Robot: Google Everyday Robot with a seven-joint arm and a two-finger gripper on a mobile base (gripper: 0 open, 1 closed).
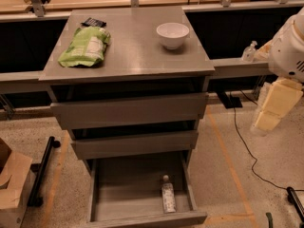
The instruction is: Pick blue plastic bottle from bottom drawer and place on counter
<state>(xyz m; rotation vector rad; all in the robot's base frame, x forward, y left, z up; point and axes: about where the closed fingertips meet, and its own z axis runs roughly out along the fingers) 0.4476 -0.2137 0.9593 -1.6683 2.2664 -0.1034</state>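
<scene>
In the camera view we see the grey cabinet with its bottom drawer (142, 219) pulled open. The blue plastic bottle (167, 197) lies flat on the drawer floor, close to the right wall and towards the front, with its white cap pointing to the back. The two upper drawers (128, 110) sit almost closed. On the worktop (133, 56) a white bowl (172, 34) stands at the back right, a green bag (85, 46) lies at the left, and a small dark packet (93, 22) lies just behind the bag. The end effector (267, 120) hangs at the right edge of the frame, beside the cabinet, at about the level of the upper drawers and well apart from the bottle. We cannot tell whether it is spread or pressed together.
</scene>
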